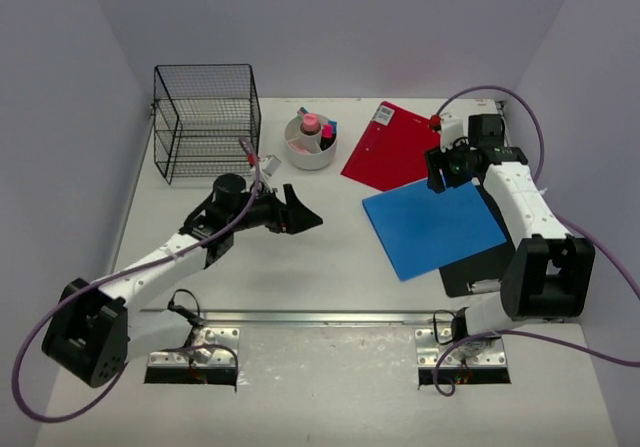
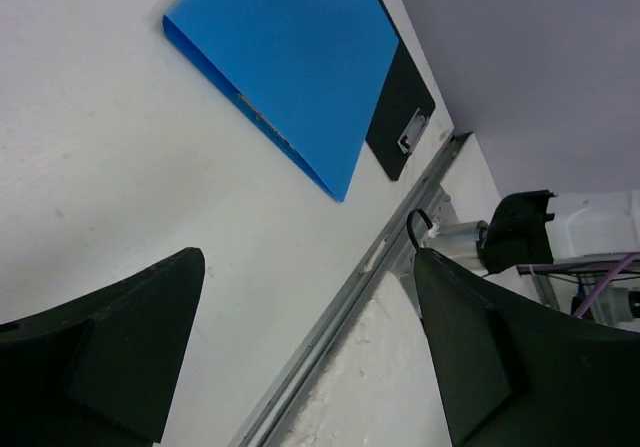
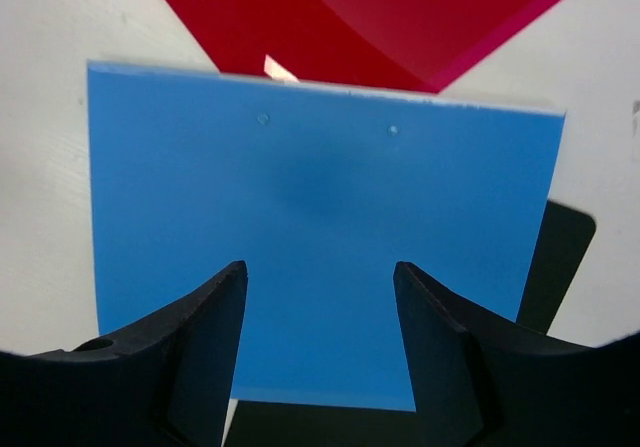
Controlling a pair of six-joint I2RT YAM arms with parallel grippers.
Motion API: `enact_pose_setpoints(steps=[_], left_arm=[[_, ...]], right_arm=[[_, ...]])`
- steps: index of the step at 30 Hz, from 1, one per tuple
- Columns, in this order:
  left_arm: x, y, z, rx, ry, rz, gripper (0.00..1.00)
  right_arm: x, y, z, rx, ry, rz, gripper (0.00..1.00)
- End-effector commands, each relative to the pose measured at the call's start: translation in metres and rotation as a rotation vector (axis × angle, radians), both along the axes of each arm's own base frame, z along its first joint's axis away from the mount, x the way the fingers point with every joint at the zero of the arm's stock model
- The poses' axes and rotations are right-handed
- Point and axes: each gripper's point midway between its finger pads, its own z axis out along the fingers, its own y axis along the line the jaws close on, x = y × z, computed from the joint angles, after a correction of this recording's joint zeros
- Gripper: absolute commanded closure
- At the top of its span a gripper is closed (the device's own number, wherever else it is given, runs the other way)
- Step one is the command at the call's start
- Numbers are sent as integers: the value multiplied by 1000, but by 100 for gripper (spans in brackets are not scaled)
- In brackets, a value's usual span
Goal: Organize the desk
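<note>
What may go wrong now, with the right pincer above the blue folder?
The right pincer hangs open over the blue folder, which lies on the black clipboard: a grip at its edge might drag the clipboard too. The folder's far edge reaches the red folder, so sliding it may shift that one.

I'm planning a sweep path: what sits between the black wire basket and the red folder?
In the top view, a round white caddy holding small pink and blue items stands between the wire basket and the red folder.

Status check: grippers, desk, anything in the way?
Left gripper open, empty. Right gripper open over blue folder. Desk unsorted: folder overlaps black clipboard. No obstruction seen.
</note>
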Motion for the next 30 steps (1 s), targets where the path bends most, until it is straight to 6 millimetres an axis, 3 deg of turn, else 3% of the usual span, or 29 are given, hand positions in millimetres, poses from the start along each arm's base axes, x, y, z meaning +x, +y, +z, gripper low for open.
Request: enact_pose_setpoints(steps=[1,6,8,9,13,14,15,18,30], left_arm=[[30,-34,0,-181,135,57,20],[53,-76,-2,-230,121,11,25],[61,-94,-11,-243,147,-7,25],[62,-98,-5,-260,141,-8,25],[81,-120,-34,-283,189,5,26],[86,-123,-47,-277,204,14,29],[93,-125,-43,-290,180,21,30],[102,-130,-59,-284,197,31,34],[119,-150,-91,-306,260,51,36]], right_arm=[[-7,-15,-3,-48,-24,6,39],[-14,-14,-13,-38,-3,-7,39],[-15,-14,-13,-34,-15,-8,39],[-15,-13,-13,-31,-20,-8,39],[-14,-11,-7,-8,-34,-21,39],[-14,-11,-6,-7,-35,-22,39],[-15,-11,-4,-7,-38,-23,39],[-17,-11,0,-9,-46,-18,38],[-19,-4,20,22,-89,1,37]])
